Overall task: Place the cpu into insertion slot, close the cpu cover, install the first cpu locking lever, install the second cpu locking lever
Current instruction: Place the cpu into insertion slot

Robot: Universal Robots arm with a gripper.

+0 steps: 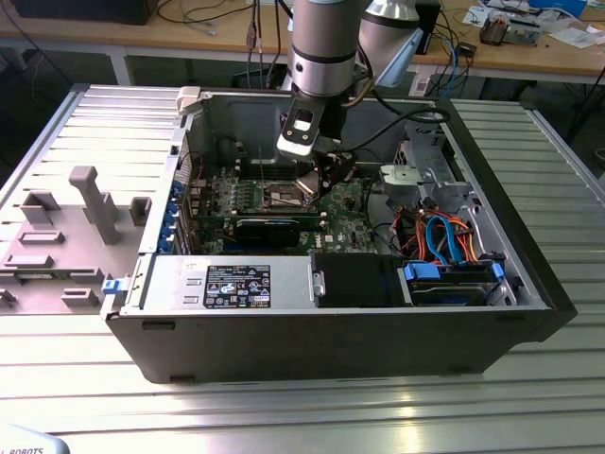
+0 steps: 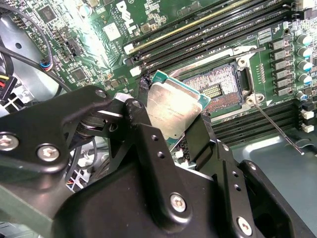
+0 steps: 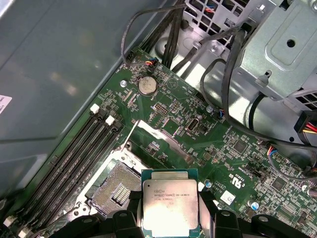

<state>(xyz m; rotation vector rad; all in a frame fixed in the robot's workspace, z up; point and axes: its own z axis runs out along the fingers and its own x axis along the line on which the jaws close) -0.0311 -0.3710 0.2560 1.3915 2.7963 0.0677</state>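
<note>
Silvery cpu (image 3: pixel 170 206) — fine print on top — clamped in the gripper (image 2: pixel 168 124), near the insertion slot (image 2: pixel 218 89)

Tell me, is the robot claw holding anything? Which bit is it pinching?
Yes. The gripper holds the square silvery chip, pinched by two opposite edges. The chip is near the open socket, not yet in it.

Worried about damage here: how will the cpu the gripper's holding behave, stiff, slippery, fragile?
The cpu looks flat and rigid, so probably stiff. Its smooth metal top may be slippery; the gripper grips it by its edges. The thin green edge looks chip-prone.
</note>
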